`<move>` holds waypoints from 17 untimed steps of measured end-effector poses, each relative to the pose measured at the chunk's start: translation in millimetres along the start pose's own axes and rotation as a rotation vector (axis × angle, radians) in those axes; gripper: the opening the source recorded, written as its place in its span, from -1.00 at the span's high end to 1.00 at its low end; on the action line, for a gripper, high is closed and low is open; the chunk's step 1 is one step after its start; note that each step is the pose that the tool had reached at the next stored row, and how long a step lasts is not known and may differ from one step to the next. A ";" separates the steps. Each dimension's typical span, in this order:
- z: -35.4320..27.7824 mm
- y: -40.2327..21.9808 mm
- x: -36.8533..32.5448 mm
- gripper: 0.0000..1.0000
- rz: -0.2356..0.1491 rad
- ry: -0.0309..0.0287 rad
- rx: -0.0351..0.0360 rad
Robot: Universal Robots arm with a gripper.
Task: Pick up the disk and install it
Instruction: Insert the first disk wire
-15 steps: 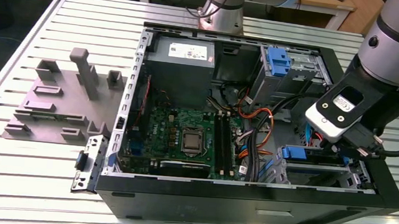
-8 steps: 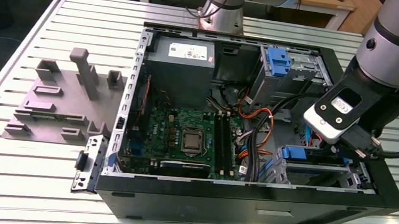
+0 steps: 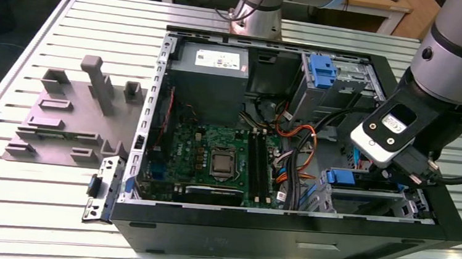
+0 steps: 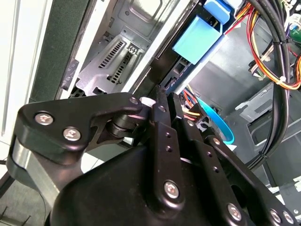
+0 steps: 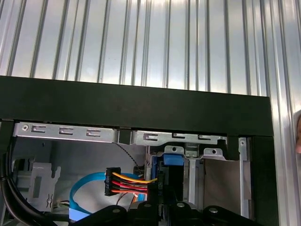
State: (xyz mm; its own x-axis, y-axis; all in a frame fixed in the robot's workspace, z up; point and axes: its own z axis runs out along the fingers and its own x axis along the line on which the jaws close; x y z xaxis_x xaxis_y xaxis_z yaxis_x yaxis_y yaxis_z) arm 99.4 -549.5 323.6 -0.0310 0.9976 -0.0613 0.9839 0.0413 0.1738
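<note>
The disk [image 4: 165, 70] sits edge-on in the drive cage [image 3: 366, 196] at the case's [image 3: 289, 233] front corner, on the exterior view's right, its blue rail [image 4: 197, 40] showing in the second wrist view. The gripper [image 4: 157, 101] is directly at the disk's edge; whether the jaws grip it or stand open cannot be told. Orange and red cables [image 5: 134, 182] lie just beside. The case rests on a ribbed counter [image 3: 26, 212].

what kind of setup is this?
Likely a robotics lab bench for PC assembly: an open computer case on a slotted aluminium table, a grey fixture block beside it, wooden workbenches behind.
</note>
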 end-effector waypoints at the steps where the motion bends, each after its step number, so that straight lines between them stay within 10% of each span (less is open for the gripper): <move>1: 0.0 0.0 0.0 0.65 0.000 -0.0001 0.0000; 17: -13.2 2.3 -0.8 0.54 0.001 0.0032 0.0003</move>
State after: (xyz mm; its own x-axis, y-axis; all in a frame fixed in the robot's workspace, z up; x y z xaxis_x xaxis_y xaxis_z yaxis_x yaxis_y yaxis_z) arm 99.4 -549.5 336.9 -0.0310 0.9978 -0.0581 0.9840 0.0407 0.1735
